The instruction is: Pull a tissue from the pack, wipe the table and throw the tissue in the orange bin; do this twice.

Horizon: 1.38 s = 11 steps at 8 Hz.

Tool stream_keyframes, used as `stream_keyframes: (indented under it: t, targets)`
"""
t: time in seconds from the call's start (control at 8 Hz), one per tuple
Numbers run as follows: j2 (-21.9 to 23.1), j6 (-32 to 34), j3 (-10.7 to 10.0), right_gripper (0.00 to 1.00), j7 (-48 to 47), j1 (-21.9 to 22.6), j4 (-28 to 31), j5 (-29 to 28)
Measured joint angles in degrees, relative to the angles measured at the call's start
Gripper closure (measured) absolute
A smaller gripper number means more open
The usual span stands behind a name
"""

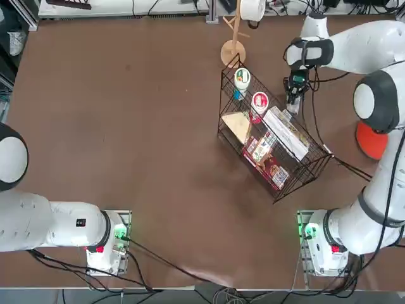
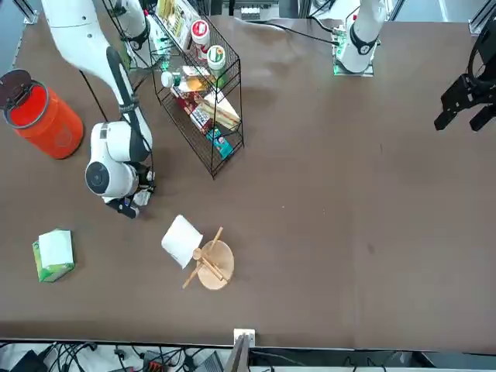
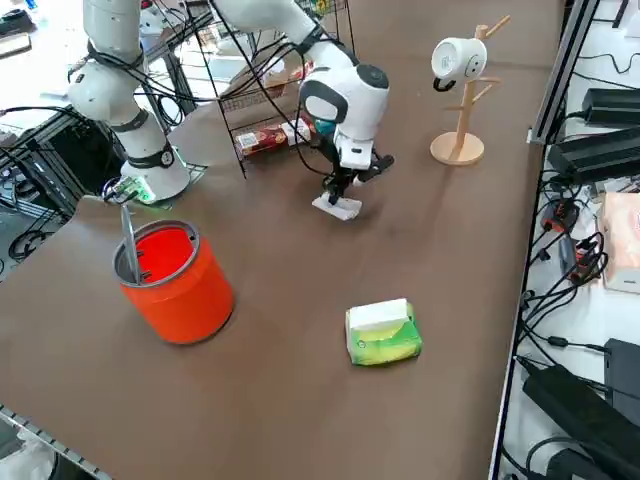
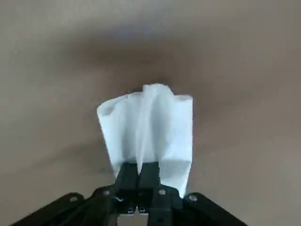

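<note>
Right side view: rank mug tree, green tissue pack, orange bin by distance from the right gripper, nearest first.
Right gripper is shut on the tissue.
1. Mug tree, toward the table's far end.
2. Green tissue pack, nearer the camera.
3. Orange bin, near-left.

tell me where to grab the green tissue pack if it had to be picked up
Come straight down on the pack and pinch across its shorter width, on the green side faces. It lies flat on the table with its pale face up and open space all round. The right gripper is shut on the tissue.
</note>
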<state>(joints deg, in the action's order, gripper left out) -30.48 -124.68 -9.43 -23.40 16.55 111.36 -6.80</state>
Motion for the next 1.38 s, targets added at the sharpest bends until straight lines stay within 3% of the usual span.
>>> stream_keyframes:
  t: [0.62,1.0,1.38]
  targets:
    - [-0.1,1.1,-4.8,0.98,8.4,-0.5,0.8,1.1]
    - [-0.1,1.3,-5.1,0.98,7.8,0.3,0.9,1.7]
    - [-0.1,1.1,-5.0,0.98,1.1,4.4,0.5,1.6]
